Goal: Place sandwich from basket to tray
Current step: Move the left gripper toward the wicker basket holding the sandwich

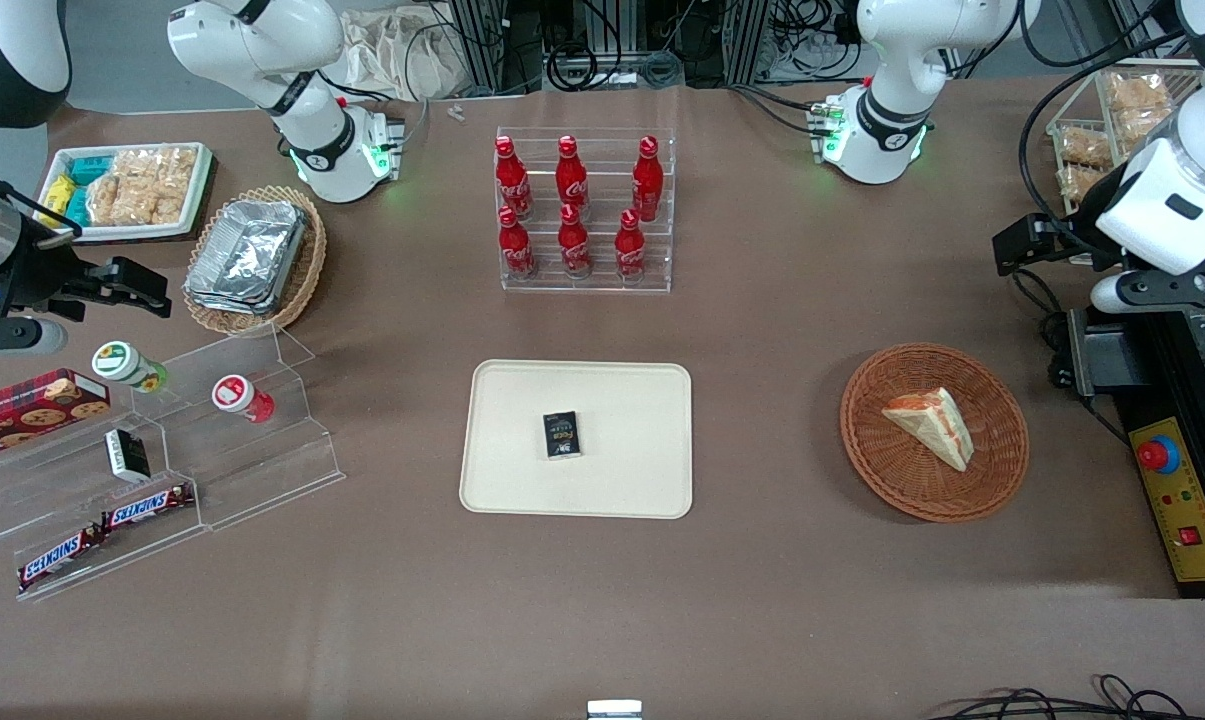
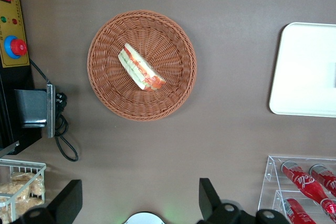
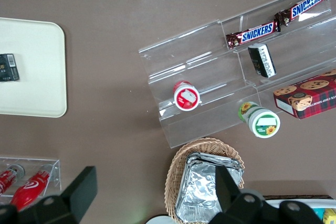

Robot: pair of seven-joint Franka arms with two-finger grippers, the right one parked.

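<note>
The sandwich (image 1: 930, 425) lies on its side in the round brown basket (image 1: 1002, 470), a little off the middle. In the left wrist view its cut side shows orange-red and green layers between pale bread (image 2: 140, 67), and the woven rim of the basket (image 2: 105, 95) goes all around it. The basket stands on the brown surface (image 1: 762, 330) toward the working arm's end, well apart from the cream tray (image 1: 522, 480), which is in the middle of the surface. On the tray lies one small dark packet (image 1: 562, 435) (its label is too small to read). A clear rack with six red bottles (image 1: 572, 205) stands farther from the front camera than the tray.

The end effector (image 2: 137, 207) hangs high above the surface, not over the basket but over the bare surface beside it, farther from the front camera than the basket. Its two fingers (image 2: 207, 196) are spread wide, released, and they hold nothing. The sandwich is not touched by them.

Beside the basket, at the edge of the surface, there is a yellow control box with a red button (image 1: 1158, 455).
</note>
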